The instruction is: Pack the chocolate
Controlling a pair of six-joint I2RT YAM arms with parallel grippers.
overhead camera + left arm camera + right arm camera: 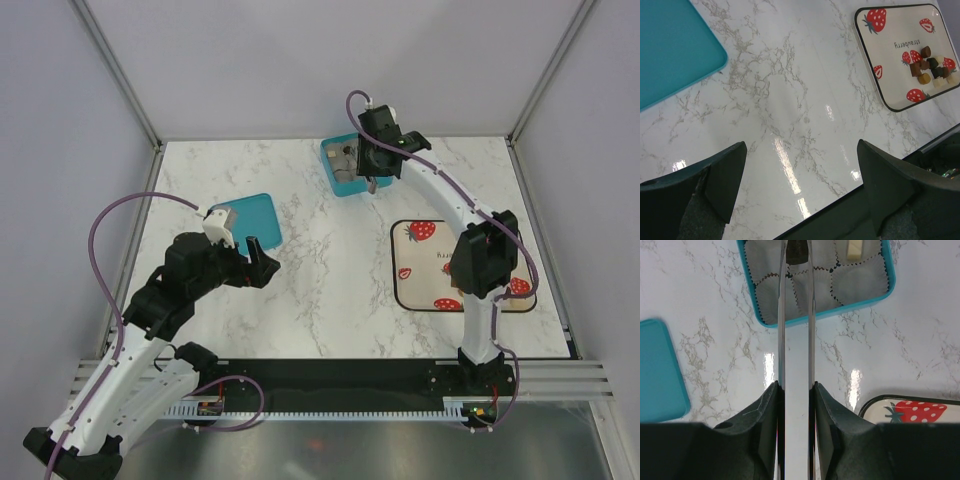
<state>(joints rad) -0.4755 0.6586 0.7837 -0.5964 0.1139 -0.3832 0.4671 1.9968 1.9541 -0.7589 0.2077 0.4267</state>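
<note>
Though tiny, blocky chocolate (dark, matte) in metal-bladed right tool.

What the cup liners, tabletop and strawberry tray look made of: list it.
Cup liners: likely thin pleated paper, matte grey-white; crimped, scalloped rims.
Tabletop: glossy marble-look surface, grey veins, sharp glints; stone or laminate, cannot tell.
Strawberry tray: smooth printed cream face, black rim; probably plastic or tin.

right arm: white links, black joints | left arm: same colours | cables: purple, looping
</note>
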